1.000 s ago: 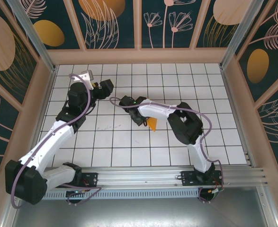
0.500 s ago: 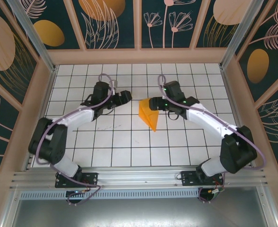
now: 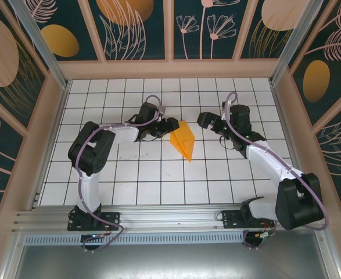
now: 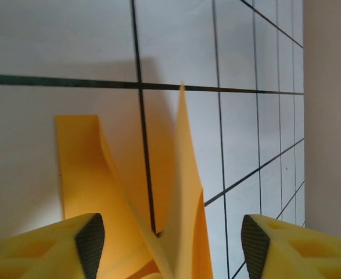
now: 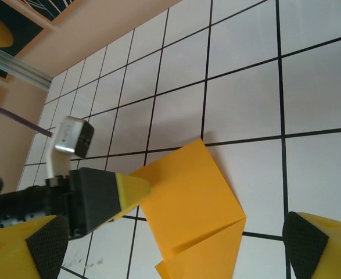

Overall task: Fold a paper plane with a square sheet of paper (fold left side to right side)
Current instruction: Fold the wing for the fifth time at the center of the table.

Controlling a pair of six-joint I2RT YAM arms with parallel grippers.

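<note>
Orange-yellow paper plane (image 3: 182, 139), partly folded, is seen mid-tabletop (image 3: 135, 174), its point aimed toward the near edge. It lies between the tools. The left tool (image 3: 171, 124), nearer, is stretched low, jaws spread around a raised left flap. The right tool (image 3: 204, 120) is spread wide, near but apart.
</note>
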